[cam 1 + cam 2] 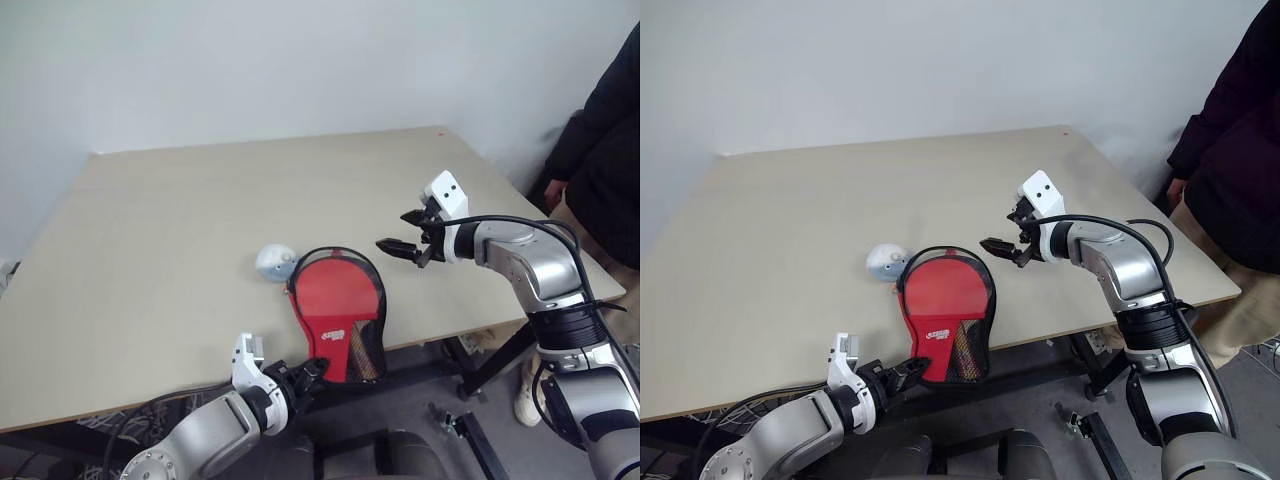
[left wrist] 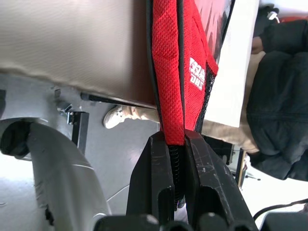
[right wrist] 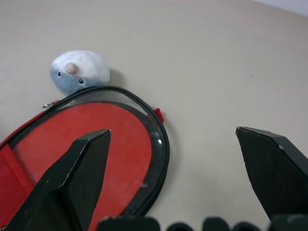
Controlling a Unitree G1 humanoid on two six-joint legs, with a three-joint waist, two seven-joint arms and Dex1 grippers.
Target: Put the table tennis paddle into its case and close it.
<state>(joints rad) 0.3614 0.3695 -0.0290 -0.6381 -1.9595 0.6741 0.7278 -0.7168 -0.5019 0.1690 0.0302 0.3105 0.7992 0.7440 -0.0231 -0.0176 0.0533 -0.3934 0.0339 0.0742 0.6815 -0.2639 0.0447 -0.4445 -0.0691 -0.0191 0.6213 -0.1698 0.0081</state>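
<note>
The case (image 1: pixel 338 300) lies flat near the table's front edge, red under its clear window with black zipper edging, and its narrow end overhangs the edge. A pale plush charm (image 1: pixel 273 262) rests at its round end. My left gripper (image 1: pixel 312 372) sits at the table edge, shut on the red fabric of the case's narrow end (image 2: pixel 173 96). Hovering above the table to the right of the case's round end (image 3: pixel 96 139), my right gripper (image 1: pixel 395 232) is open and holds nothing. The table tennis paddle cannot be told apart from the case's red.
The beige table (image 1: pixel 200 200) stretches wide behind the case. A person in dark clothes (image 1: pixel 600 150) stands at the table's right side, close to my right arm. Black frame parts (image 1: pixel 470 430) lie on the floor under the front edge.
</note>
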